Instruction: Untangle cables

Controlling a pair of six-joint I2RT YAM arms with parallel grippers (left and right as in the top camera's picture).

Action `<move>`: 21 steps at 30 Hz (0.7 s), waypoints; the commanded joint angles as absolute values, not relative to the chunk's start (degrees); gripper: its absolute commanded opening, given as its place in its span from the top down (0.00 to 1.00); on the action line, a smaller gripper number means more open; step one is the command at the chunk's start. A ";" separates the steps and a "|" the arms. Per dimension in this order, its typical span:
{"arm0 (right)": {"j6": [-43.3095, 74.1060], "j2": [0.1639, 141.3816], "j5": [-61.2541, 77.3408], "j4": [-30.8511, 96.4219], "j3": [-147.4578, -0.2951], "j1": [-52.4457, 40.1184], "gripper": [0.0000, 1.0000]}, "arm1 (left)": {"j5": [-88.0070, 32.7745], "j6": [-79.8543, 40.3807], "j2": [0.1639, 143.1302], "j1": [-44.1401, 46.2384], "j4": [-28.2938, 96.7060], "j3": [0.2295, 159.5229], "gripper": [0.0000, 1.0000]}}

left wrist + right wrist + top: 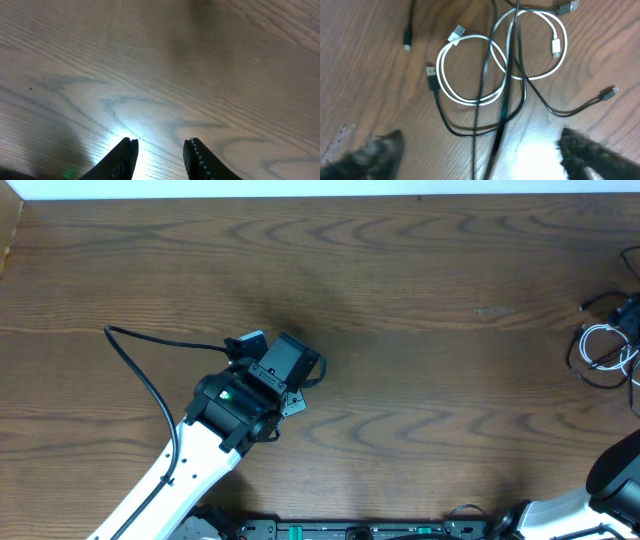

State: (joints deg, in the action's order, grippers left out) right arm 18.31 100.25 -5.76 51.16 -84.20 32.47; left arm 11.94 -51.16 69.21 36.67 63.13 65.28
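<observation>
My right gripper [480, 142] is spread wide beside the tangled cables [484, 80], holding nothing. My left gripper [161, 145], well apart from the cables, stands parted and empty over the table [200, 60].

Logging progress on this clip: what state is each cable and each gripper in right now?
white cable: coiled in two loops, tangled.
black cables: lying across the white loops, tangled.
left gripper: open, empty, over bare table.
right gripper: wide open, empty, above the cables.

Dark wood-grain counter [420, 270]. Tangled cables [603, 352] lie at its right edge: white cable [556, 46] looped, black cords [501, 117] crossing it.
</observation>
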 commanded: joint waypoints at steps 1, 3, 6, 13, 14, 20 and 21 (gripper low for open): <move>18.83 100.31 -5.39 51.53 -84.36 32.69 0.01 | 12.53 -51.27 68.86 36.56 63.33 64.66 0.65; 18.83 100.31 -3.62 51.51 -84.36 32.69 0.01 | 12.51 -51.27 68.86 36.56 63.35 64.66 0.65; 18.83 100.31 -1.06 51.48 -84.36 32.69 0.01 | 12.53 -51.27 68.86 36.56 63.33 64.66 0.64; 18.83 100.31 2.57 51.16 -84.36 32.58 0.01 | 12.53 -51.27 68.86 36.56 63.11 64.66 0.65; 18.83 100.31 2.55 51.13 -84.36 32.58 0.01 | 12.53 -51.27 68.86 36.56 63.11 64.66 0.65; 18.83 100.31 2.52 51.00 -84.36 32.58 0.98 | 12.53 -51.27 68.86 36.56 63.11 64.66 0.65; 18.83 100.31 2.52 51.03 -84.36 32.60 0.99 | 12.53 -51.27 68.86 36.56 63.11 64.66 0.64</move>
State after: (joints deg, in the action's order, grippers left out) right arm 18.65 100.25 1.96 51.13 -84.20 32.45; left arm 11.94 -51.16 69.21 36.67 62.98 65.28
